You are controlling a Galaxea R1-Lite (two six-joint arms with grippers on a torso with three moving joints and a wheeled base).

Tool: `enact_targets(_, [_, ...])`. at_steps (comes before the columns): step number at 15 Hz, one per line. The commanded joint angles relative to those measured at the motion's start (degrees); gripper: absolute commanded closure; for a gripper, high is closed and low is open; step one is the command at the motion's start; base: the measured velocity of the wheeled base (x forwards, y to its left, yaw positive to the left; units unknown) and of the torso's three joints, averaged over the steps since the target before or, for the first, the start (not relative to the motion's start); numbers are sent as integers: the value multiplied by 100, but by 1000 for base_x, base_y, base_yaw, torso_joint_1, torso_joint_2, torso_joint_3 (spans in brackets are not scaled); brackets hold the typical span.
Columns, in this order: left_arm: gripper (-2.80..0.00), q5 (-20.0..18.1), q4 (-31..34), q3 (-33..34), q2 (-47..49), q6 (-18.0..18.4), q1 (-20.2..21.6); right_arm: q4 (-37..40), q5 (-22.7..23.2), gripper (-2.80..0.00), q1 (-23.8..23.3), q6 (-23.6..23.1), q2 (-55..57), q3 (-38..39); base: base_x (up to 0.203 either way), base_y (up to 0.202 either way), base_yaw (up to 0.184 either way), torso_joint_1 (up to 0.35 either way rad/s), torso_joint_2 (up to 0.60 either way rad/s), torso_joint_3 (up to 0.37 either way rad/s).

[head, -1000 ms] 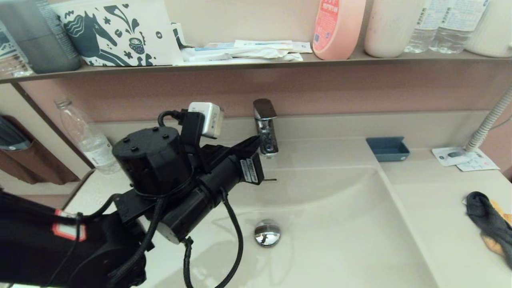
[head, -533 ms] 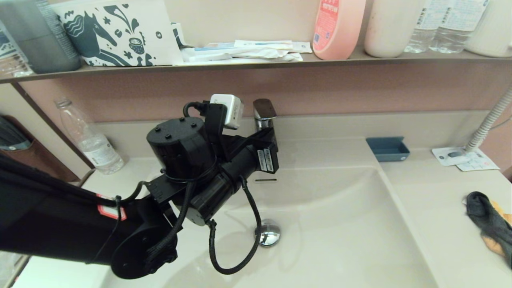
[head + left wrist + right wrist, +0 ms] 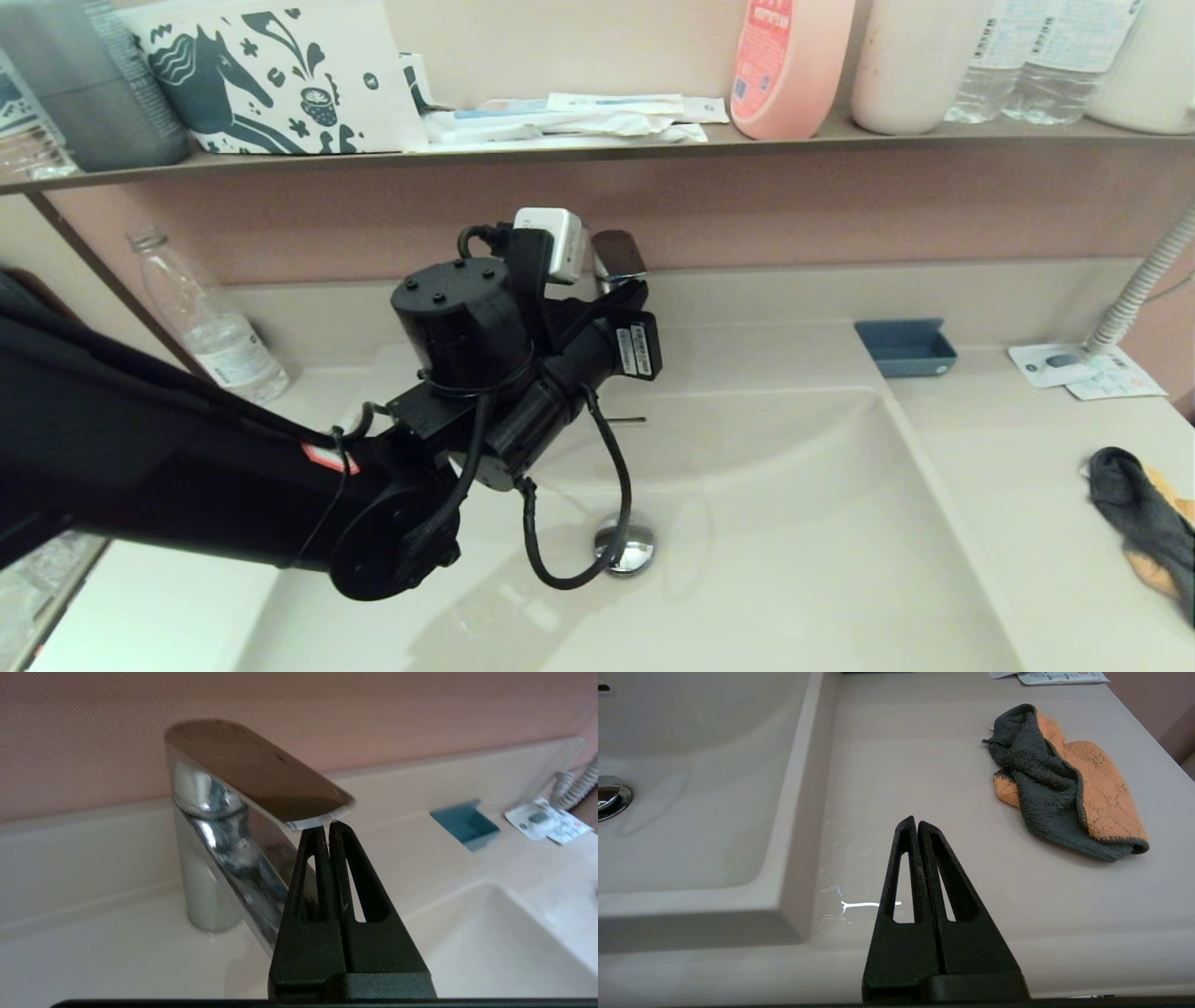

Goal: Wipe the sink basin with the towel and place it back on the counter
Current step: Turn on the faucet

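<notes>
— Where is the left arm?

— It reaches from the lower left of the head view to the middle, above the sink basin (image 3: pixel 794 523). The left pincer (image 3: pixel 328 828) is clenched, empty, its tips right under the faucet handle (image 3: pixel 261 772).

— And the right pincer (image 3: pixel 916 822)?

— Clenched too, holding nothing, hovering over the worktop (image 3: pixel 924 765) near the basin's edge; it is absent from the head view.

— The towel (image 3: pixel 1064 788)?

— Crumpled on the worktop, well apart from that pincer. The head view catches it at the right edge; the right wrist view shows both its grey and orange faces.
</notes>
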Motion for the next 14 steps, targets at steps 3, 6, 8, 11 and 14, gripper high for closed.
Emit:
enact_targets(3, [0, -13, -22, -300, 25, 167, 104, -2, 1, 0, 1, -2, -2, 0, 0, 0, 0, 0, 0, 0])
enact_targets(6, [0, -55, 383, -484, -216, 163, 131, -2, 1, 0, 1, -2, -2, 0, 0, 0, 0, 0, 0, 0])
enact_targets(8, [0, -64, 588, -656, -321, 163, 121, -2, 1, 0, 1, -2, -2, 0, 0, 0, 0, 0, 0, 0])
enact_targets(11, [0, -64, 615, -653, -349, 162, 132, -2, 1, 0, 1, -2, -2, 0, 0, 0, 0, 0, 0, 0])
enact_targets(14, [0, -64, 615, -641, -351, 154, 122, -2, 1, 0, 1, -2, -2, 0, 0, 0, 0, 0, 0, 0])
